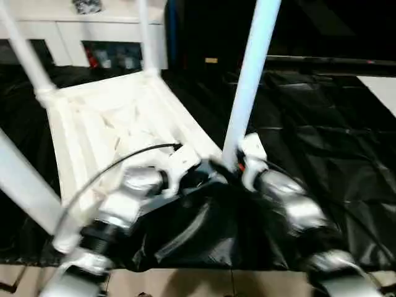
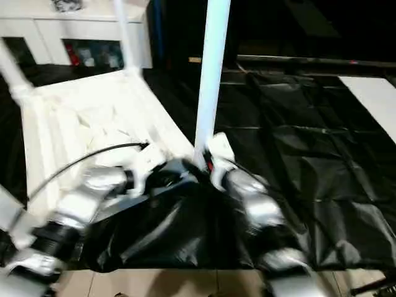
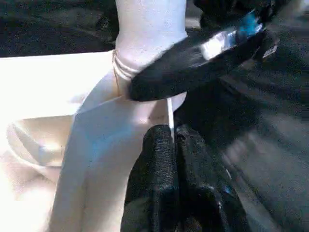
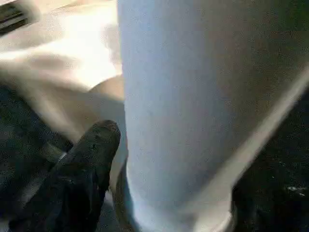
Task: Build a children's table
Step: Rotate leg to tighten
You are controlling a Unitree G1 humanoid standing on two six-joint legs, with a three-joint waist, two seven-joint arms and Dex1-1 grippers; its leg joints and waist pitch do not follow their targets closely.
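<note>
Upturned table top lying on black sheet, legs pointing up. Near-right-corner leg standing upright in socket, long axis vertical. Right pincer spread around leg base, nearest arm. Left pincer pressed together on rim beside socket.

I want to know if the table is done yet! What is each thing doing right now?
Table top: upside down on the black sheet.
Near leg: upright in its corner socket.
Left tool: shut on the table's rim.
Right tool: around the near leg's base.
</note>
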